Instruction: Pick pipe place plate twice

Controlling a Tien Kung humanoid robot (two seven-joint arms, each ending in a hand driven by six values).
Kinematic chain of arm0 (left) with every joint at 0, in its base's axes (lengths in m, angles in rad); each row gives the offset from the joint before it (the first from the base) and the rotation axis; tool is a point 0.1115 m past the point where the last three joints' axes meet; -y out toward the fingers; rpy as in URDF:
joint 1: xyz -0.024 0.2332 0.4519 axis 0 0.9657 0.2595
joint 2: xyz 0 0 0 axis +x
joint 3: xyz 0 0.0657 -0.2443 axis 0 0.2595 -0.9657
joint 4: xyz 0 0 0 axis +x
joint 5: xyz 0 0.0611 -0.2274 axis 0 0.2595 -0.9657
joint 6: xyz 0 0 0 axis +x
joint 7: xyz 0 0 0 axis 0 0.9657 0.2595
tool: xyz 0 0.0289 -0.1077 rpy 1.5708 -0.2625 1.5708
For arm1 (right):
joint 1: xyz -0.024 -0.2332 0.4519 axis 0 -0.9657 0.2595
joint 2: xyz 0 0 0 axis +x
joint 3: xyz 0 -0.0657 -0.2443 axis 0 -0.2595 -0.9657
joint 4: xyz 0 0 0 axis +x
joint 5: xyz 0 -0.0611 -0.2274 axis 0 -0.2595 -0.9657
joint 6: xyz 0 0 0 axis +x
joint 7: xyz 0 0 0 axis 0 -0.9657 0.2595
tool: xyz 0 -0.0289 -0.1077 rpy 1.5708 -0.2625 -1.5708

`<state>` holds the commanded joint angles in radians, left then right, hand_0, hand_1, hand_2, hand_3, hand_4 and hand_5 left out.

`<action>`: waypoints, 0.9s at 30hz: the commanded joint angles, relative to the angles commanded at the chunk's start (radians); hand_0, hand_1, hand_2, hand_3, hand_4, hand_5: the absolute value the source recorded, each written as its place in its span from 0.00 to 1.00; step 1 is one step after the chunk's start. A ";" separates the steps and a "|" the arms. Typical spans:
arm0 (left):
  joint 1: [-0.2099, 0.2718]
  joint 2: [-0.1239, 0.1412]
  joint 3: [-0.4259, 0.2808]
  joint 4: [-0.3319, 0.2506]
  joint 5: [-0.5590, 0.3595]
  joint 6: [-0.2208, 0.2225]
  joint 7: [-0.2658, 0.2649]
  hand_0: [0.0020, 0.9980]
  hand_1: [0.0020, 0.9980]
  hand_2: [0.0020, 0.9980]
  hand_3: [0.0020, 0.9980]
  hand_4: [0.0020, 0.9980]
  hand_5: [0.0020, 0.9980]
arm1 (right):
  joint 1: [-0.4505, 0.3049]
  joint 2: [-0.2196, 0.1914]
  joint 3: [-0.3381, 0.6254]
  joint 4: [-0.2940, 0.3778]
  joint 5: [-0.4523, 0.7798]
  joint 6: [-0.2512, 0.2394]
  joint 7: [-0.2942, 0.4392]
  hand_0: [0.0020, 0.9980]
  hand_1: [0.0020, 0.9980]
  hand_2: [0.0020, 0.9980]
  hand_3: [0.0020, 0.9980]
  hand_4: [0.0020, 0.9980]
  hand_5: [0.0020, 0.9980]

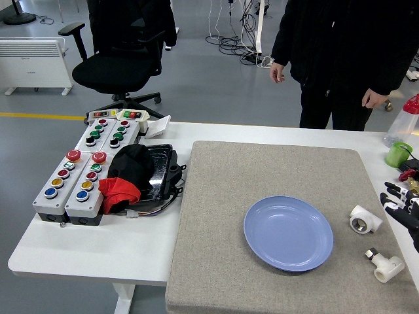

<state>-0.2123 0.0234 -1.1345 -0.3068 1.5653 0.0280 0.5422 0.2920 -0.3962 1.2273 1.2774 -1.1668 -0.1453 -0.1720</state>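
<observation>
Fig.: Task at start — plate (289, 233) bare, both pipes still on the mat (262, 196).
We see pipe 1 (364, 220) just right of the plate and pipe 2 (385, 264) nearer the front edge, both apart from it. Right hand (400, 201) sits at the right edge beside pipe 1, fingers spread, holding nothing; left arm unseen. We judge 0 of 2 placed. Room: mat w/ open space left of plate; bottles crowd the far right corner.

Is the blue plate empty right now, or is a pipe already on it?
Empty. The blue plate shows bare; both white pipe fittings lie on the mat right of it.
</observation>
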 joint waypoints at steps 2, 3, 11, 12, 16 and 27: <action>-0.002 0.001 0.003 0.000 -0.005 0.001 0.000 0.65 0.63 0.63 0.55 0.39 1.00 | 0.014 -0.005 -0.021 -0.008 -0.045 0.009 -0.018 1.00 0.97 1.00 1.00 0.84 0.39; -0.002 0.001 0.004 0.000 -0.006 0.001 0.000 0.65 0.63 0.63 0.55 0.39 1.00 | 0.019 -0.006 -0.029 -0.010 -0.078 0.012 -0.023 1.00 0.97 1.00 1.00 0.84 0.39; -0.010 0.003 0.016 0.000 -0.027 0.008 -0.003 0.65 0.63 0.63 0.55 0.39 1.00 | 0.070 -0.012 -0.106 -0.050 -0.391 0.025 -0.062 1.00 0.96 1.00 1.00 0.84 0.38; -0.012 0.003 0.018 0.001 -0.030 0.009 -0.003 0.65 0.63 0.63 0.55 0.39 1.00 | 0.081 -0.008 -0.122 -0.062 -0.417 0.024 -0.066 1.00 0.96 1.00 1.00 0.84 0.38; -0.016 0.003 0.020 0.001 -0.033 0.010 -0.004 0.65 0.63 0.63 0.55 0.39 1.00 | 0.113 0.001 -0.159 -0.102 -0.451 0.016 -0.070 1.00 0.96 1.00 1.00 0.84 0.41; -0.025 0.005 0.031 0.003 -0.051 0.016 -0.010 0.65 0.63 0.63 0.55 0.39 1.00 | 0.181 0.016 -0.235 -0.201 -0.490 0.007 -0.095 0.92 0.89 0.96 0.96 0.82 0.42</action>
<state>-0.2370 0.0281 -1.1032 -0.3041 1.5143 0.0440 0.5326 0.4728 -0.3802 0.9921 1.0767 -1.6573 -0.1384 -0.2669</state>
